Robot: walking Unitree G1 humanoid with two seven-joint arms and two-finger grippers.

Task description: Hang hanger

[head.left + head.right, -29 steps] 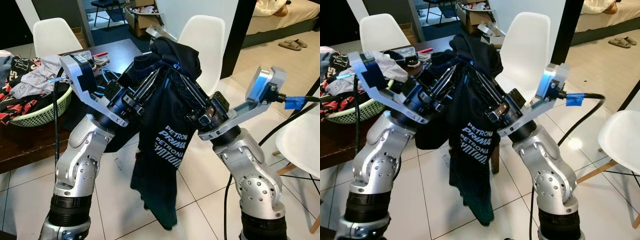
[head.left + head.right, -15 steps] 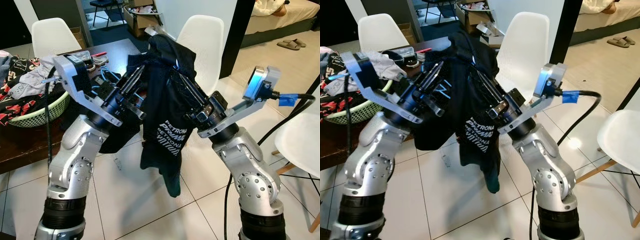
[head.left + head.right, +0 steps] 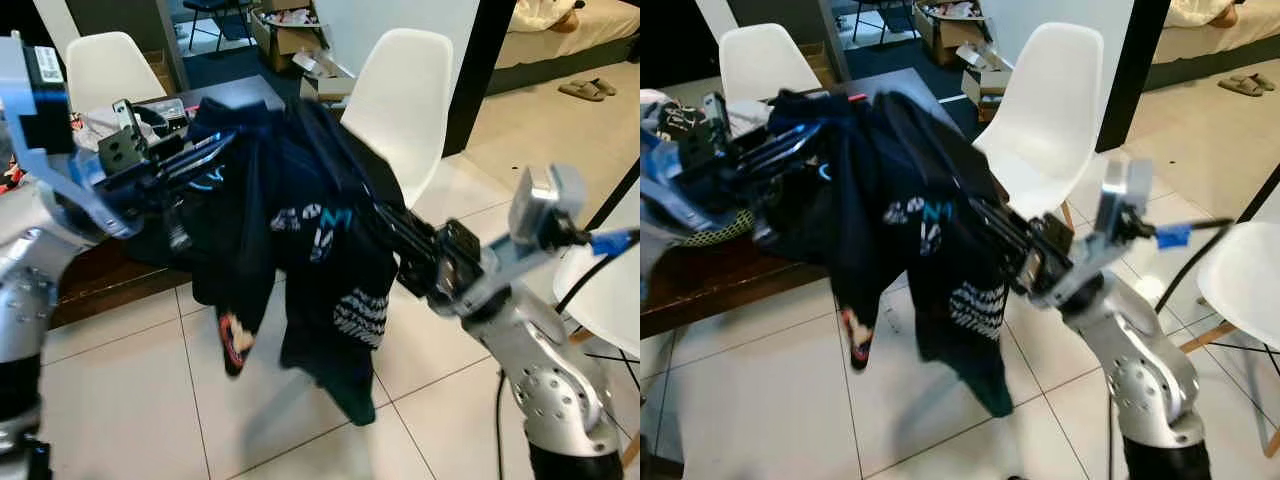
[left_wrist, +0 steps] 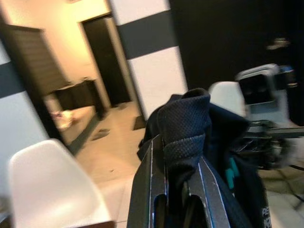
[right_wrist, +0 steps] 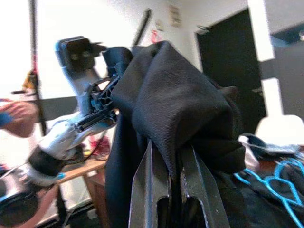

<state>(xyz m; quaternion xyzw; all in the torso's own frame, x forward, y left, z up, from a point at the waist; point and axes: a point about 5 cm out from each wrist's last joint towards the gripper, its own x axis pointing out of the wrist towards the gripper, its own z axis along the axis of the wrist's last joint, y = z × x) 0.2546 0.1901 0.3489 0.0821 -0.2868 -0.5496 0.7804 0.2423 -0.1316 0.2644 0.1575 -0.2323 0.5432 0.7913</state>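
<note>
A black T-shirt (image 3: 320, 250) with white and teal print hangs stretched between my two grippers, above the tiled floor. My left gripper (image 3: 222, 140) reaches in from the left and is shut on one bunched edge of the cloth (image 4: 183, 123). From the lower right, my right gripper (image 5: 171, 147) is shut on another fold, and the shirt drapes over its fingers (image 3: 400, 235). A blue hanger (image 5: 280, 183) lies on the table behind the shirt. The picture is blurred by motion.
A dark wooden table (image 3: 100, 280) stands at the left with a green laundry basket (image 3: 700, 230) on it. White chairs stand behind the shirt (image 3: 400, 90), at the back left (image 3: 100, 65) and at the right edge (image 3: 600, 290). A black pillar (image 3: 480, 60) rises at the back.
My left arm has swung far out to the left and pulled the shirt wide. The right arm has dropped lower and to the right. The shirt hangs more spread out.
</note>
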